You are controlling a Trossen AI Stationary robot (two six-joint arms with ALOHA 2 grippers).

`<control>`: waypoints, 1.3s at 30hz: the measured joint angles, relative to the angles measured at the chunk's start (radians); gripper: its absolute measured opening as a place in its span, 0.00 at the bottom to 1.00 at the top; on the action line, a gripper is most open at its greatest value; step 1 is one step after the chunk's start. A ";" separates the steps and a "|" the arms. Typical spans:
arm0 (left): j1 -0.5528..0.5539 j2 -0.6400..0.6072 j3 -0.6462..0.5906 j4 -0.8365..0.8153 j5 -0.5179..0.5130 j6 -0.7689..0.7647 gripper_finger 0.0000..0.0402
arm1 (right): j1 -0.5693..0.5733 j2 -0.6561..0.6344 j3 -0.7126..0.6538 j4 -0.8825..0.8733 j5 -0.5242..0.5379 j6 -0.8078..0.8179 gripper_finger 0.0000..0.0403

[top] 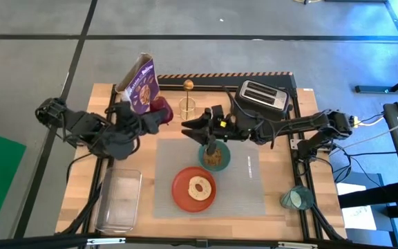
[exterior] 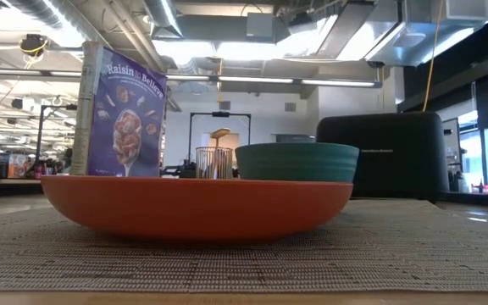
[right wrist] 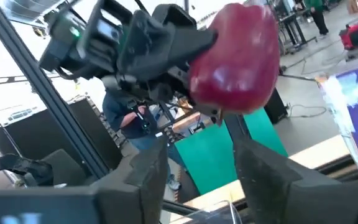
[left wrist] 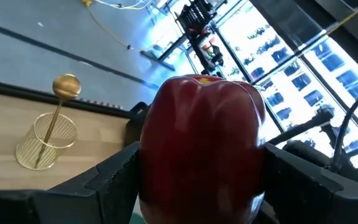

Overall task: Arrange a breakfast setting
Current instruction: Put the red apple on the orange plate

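Note:
A dark red fruit (top: 159,107), an apple, hangs in the air over the table's far left part, with my left gripper (top: 163,115) shut on it. My right gripper (right wrist: 197,180) stands open just right of it, its fingers pointing at the fruit (right wrist: 235,59) with nothing between them. On the grey placemat (top: 247,187) sit the orange plate (top: 185,197) with the bagel (top: 199,187) on it, and behind it the teal bowl (top: 214,158). The gold spoon (top: 188,86) stands in a wire holder. The teal cup (top: 297,198) is at the near right. My left gripper pinches the fruit's two opposite sides (left wrist: 151,168) between its two fingers (left wrist: 114,180). The fingers reach in roughly level from the table's left. The fruit is lifted well clear of the table and fills the gap between the fingers.
A purple cereal box (top: 140,83) leans at the far left, close behind the left gripper. A black toaster (top: 261,97) stands at the far right under the right arm. A clear plastic tub (top: 119,200) lies at the near left. In the right wrist view, a person stands beyond the table.

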 joint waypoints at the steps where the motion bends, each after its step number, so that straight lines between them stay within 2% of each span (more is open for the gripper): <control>1: 0.011 0.003 0.000 0.007 0.005 0.000 0.72 | -0.007 0.001 0.000 -0.005 0.000 0.011 0.40; 7: 0.062 0.005 0.000 0.064 0.013 0.018 0.72 | -0.037 0.002 0.000 -0.006 -0.056 0.103 0.33; 15: 0.110 0.033 0.000 0.217 0.036 0.090 0.72 | -0.093 0.002 0.000 -0.003 -0.130 0.173 0.32; 39: 0.120 0.076 0.000 0.260 0.095 0.076 0.72 | -0.098 0.002 0.000 -0.004 -0.158 0.187 0.32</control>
